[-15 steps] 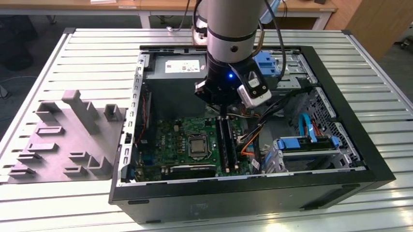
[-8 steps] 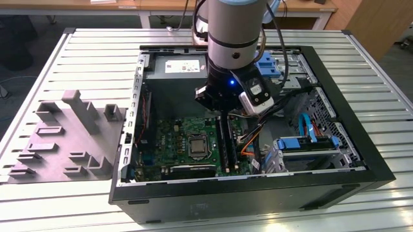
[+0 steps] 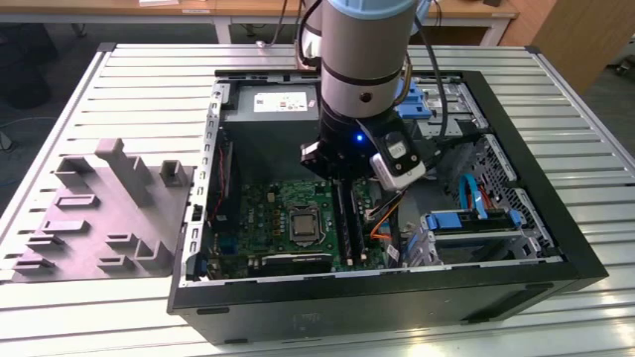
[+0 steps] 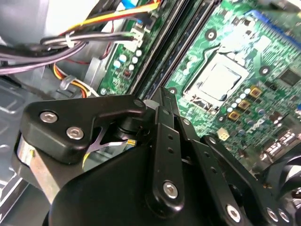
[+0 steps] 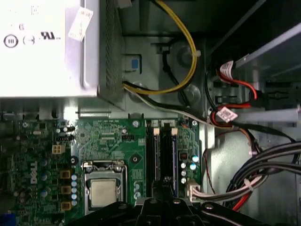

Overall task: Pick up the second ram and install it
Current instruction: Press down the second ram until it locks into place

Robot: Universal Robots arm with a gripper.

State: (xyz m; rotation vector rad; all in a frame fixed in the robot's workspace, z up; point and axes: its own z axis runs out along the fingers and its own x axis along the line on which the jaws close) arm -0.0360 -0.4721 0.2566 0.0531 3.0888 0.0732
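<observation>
green-board second ram [image 5: 173, 160] seems edge-down in slot by motherboard [image 5: 108, 141] socket, beneath my fingers [image 4: 162, 108]; they're shut. light, stiff, fragile: i'd grip top edge, off chips.

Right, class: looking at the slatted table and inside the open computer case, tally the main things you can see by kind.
Computer case: 1
Power supply: 1
Processor: 1
Grey moulded tray: 1
Robot arm: 1
Total: 5
</observation>
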